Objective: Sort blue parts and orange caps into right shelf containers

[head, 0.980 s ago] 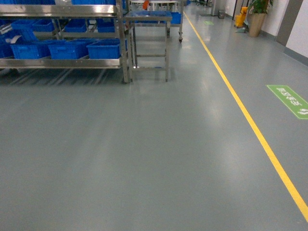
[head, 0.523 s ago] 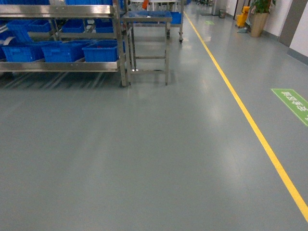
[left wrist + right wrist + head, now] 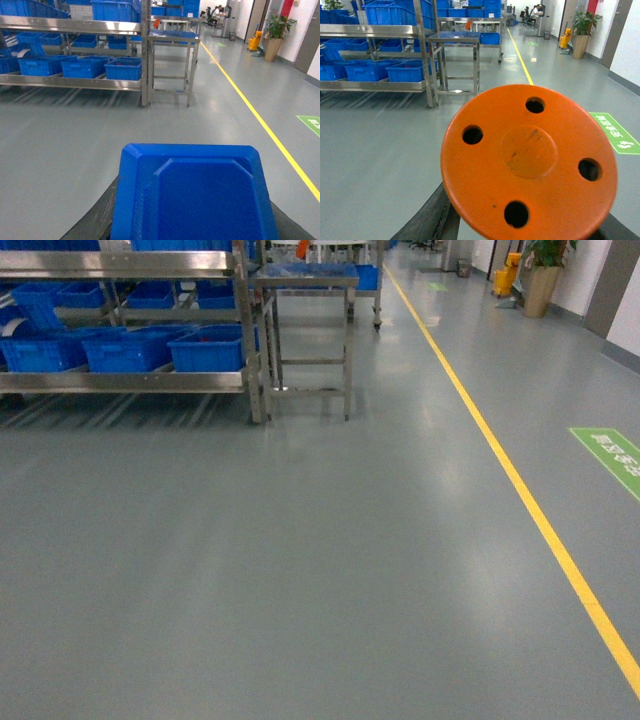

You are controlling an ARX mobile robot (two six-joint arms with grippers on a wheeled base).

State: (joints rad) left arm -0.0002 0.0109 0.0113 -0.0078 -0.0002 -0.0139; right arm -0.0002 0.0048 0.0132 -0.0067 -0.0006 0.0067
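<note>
A blue part (image 3: 192,192), a chunky moulded block with bevelled corners, fills the bottom of the left wrist view. My left gripper (image 3: 192,231) is shut on it, and its black fingers (image 3: 92,220) show on either side. In the right wrist view a round orange cap (image 3: 530,160) with several holes is held in my right gripper (image 3: 525,227), which is shut on it. Bright-blue crates (image 3: 210,348) sit in a row on a steel shelf rack (image 3: 130,382) at the far left. Neither gripper shows in the head view.
A small steel table (image 3: 305,335) stands just right of the rack. A yellow floor line (image 3: 500,455) runs along the aisle, with a green floor sign (image 3: 612,455) to its right. A potted plant (image 3: 545,275) stands far back right. Grey floor (image 3: 300,570) lies ahead.
The rack, table and green sign have drifted slightly down and outward in the head view, so the base has rolled a little forward. Both held objects cannot be compared.
</note>
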